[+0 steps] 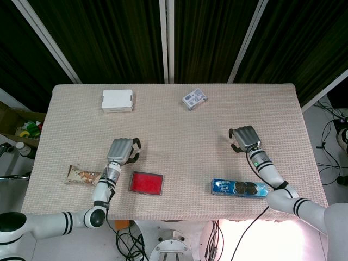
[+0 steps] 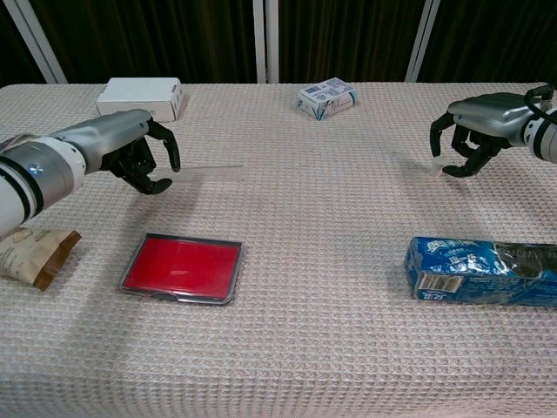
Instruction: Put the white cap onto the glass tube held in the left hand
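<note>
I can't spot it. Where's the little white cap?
In the chest view, the white cap is far right, in the right hand, above the blue packet.

**Even, bright light; sharp frames**

Both views are brightly and evenly lit from above. The table weave reads crisply edge to edge. Shadows are soft and short, pooling just under the left hand and right hand. The red tray shows a faint sheen. The dark curtain stays underexposed. The glass tube is faint against the cloth.
</note>
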You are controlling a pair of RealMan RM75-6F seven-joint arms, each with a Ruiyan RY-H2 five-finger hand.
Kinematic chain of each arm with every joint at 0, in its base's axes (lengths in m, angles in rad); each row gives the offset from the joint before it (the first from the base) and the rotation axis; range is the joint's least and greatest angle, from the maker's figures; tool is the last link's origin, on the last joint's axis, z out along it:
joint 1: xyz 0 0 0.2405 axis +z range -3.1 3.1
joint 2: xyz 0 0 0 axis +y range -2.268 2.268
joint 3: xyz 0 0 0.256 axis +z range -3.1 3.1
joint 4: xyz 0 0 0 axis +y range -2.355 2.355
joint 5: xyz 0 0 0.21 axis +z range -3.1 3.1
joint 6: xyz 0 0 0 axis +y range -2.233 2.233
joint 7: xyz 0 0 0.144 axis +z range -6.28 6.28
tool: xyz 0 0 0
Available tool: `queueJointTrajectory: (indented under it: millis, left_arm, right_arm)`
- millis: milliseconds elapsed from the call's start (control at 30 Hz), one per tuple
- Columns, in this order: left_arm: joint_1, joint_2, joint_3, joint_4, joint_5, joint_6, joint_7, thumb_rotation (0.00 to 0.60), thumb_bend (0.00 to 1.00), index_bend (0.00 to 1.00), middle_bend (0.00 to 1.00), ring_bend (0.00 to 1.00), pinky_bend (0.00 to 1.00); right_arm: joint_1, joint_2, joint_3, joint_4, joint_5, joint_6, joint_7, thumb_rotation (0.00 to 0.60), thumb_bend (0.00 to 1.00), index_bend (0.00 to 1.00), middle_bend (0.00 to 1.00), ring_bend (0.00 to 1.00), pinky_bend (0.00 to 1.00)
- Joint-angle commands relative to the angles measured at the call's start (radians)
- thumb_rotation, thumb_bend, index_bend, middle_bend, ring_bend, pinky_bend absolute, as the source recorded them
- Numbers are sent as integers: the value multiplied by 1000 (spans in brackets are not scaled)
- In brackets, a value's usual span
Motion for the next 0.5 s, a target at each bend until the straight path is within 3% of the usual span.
queueJointTrajectory:
  millis: [33, 333, 500]
  left_arm:
    - [0, 1, 0, 0, 1, 1, -1, 600, 519, 597, 957, 937, 1000]
    - [5, 3, 0, 1, 0, 2, -8, 600, 518, 597, 957, 937, 1000]
    - [20, 19, -14, -24, 20, 6, -64, 600, 522, 597, 957, 936, 1000]
  right_arm:
    - [0, -2, 1, 5, -1, -2, 1, 600, 345, 506, 883, 999, 1000]
    - [-4, -6, 9, 17, 0, -2, 14, 600, 453, 591, 894, 1000, 1000]
    - [-27, 53, 25, -71, -31, 64, 60, 600, 500, 644, 898, 1000, 1000]
